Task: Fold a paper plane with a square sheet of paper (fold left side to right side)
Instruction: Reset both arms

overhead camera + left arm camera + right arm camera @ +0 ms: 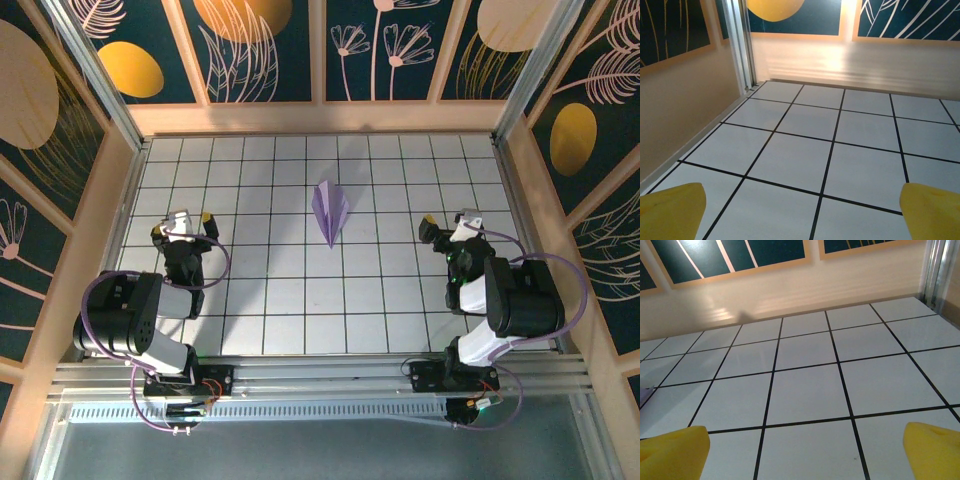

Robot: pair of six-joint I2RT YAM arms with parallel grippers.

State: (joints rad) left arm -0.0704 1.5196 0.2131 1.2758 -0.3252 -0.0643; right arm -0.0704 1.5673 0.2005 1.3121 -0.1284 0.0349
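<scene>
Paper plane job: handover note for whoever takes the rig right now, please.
Left gripper: open, empty, hovering over the left side of the table.
Right gripper: open, empty, over the right side.
Paper plane: lies mid-table, apart from both grippers, pointed tip toward the near edge.
Done: the paper looks fully folded into a narrow dart with a centre crease.
Left: apparently no folds to make; just check that the creases hold.

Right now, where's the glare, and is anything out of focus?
Left wrist view: bright glare on the back wall, left hand's fingertips blurred. Right wrist view: softer sheen on the back wall, right hand's fingertips blurred. Top view: even light, paper plane sharp.
</scene>
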